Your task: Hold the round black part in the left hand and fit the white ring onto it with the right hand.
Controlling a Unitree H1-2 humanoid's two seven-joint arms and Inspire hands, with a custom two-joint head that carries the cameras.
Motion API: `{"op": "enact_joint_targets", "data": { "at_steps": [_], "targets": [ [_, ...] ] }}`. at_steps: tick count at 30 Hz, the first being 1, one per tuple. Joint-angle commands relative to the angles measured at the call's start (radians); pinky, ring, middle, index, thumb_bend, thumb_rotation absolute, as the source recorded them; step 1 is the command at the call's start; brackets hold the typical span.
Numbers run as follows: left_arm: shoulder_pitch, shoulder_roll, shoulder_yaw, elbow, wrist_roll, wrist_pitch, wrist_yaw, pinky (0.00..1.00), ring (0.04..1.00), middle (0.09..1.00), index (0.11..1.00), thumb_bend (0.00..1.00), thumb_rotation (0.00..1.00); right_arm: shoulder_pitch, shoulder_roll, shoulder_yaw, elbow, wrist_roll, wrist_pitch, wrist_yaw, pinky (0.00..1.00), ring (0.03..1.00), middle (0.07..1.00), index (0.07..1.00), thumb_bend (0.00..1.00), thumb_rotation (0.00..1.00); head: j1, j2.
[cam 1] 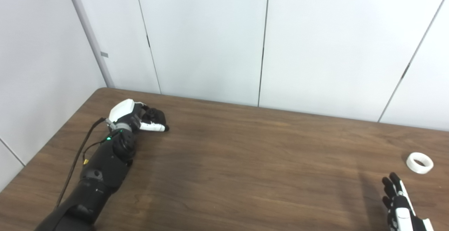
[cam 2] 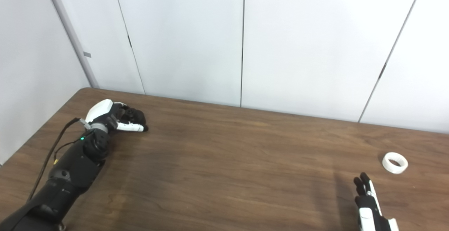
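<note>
Left hand [cam 1: 138, 117]: near the far left corner of the wooden table [cam 1: 245, 161]; fingers curled around a dark lump, seemingly the round black part [cam 1: 154, 114]; the grasp cannot be confirmed
Right hand [cam 1: 400, 203]: at the near right edge; fingers straight and apart, grasping nothing
White ring [cam 1: 419, 162]: flat on the table by the right edge, just beyond the right hand, not touching it
Risk: a thin, low ring could skid from the fingertips toward the right edge; a loose left grasp could tilt the part and jam the fit
Containers: none visible
</note>
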Motion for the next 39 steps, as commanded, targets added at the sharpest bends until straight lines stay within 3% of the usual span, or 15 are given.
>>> {"op": "enact_joint_targets", "data": {
  "at_steps": [1, 8, 12, 13, 14, 17, 31, 36, 39],
  "targets": [
    [-0.055, 0.032, 0.004, -0.011, -0.002, -0.014, 0.014, 1.00, 1.000, 0.949, 0.784, 1.00, 0.36, 0.034, 0.008, 0.002, -0.030, -0.004, -0.023, -0.006, 1.00, 1.000, 0.966, 0.991, 0.40, 1.00, 0.001, 0.000],
    [-0.057, 0.038, -0.009, -0.003, 0.000, -0.019, 0.021, 1.00, 1.000, 0.934, 0.731, 0.98, 0.34, 0.031, 0.009, 0.001, -0.034, -0.005, -0.016, -0.005, 1.00, 1.000, 0.969, 0.990, 0.39, 1.00, 0.001, 0.001],
    [-0.052, 0.030, 0.016, -0.003, -0.026, -0.044, 0.055, 1.00, 1.000, 0.896, 0.598, 0.91, 0.23, 0.030, 0.010, -0.002, -0.027, 0.002, -0.024, -0.004, 1.00, 1.000, 0.968, 0.988, 0.39, 1.00, 0.001, 0.001],
    [-0.051, 0.028, 0.022, -0.001, -0.032, -0.050, 0.063, 1.00, 0.995, 0.884, 0.544, 0.72, 0.15, 0.030, 0.009, -0.002, -0.026, 0.002, -0.024, -0.004, 1.00, 1.000, 0.968, 0.990, 0.39, 1.00, 0.001, 0.001],
    [-0.050, 0.025, 0.028, 0.002, -0.039, -0.057, 0.070, 1.00, 0.992, 0.877, 0.517, 0.62, 0.11, 0.030, 0.009, -0.002, -0.026, 0.001, -0.024, -0.003, 1.00, 1.000, 0.969, 0.990, 0.39, 1.00, 0.001, 0.001],
    [-0.047, 0.025, 0.039, 0.007, -0.049, -0.079, 0.084, 1.00, 0.947, 0.817, 0.486, 0.53, 0.06, 0.029, 0.006, -0.001, -0.024, 0.000, -0.024, -0.002, 1.00, 1.000, 0.970, 0.992, 0.40, 1.00, 0.006, 0.001],
    [-0.029, 0.044, 0.038, -0.030, -0.048, -0.072, 0.074, 1.00, 0.929, 0.774, 0.484, 0.52, 0.05, 0.020, 0.010, -0.003, -0.014, -0.003, -0.025, -0.008, 1.00, 1.000, 0.961, 0.986, 0.40, 1.00, 0.002, 0.006],
    [-0.008, 0.054, 0.037, -0.077, -0.045, -0.077, 0.065, 1.00, 0.922, 0.770, 0.484, 0.52, 0.05, 0.018, 0.011, -0.001, -0.004, -0.002, -0.035, -0.007, 1.00, 1.000, 0.962, 0.987, 0.40, 1.00, -0.005, 0.009],
    [0.018, 0.054, 0.037, -0.158, -0.044, -0.063, 0.042, 1.00, 0.933, 0.777, 0.484, 0.52, 0.05, 0.013, 0.014, 0.001, 0.005, -0.011, -0.052, -0.011, 1.00, 0.991, 0.948, 0.977, 0.38, 1.00, -0.014, 0.010]
  ]
}}
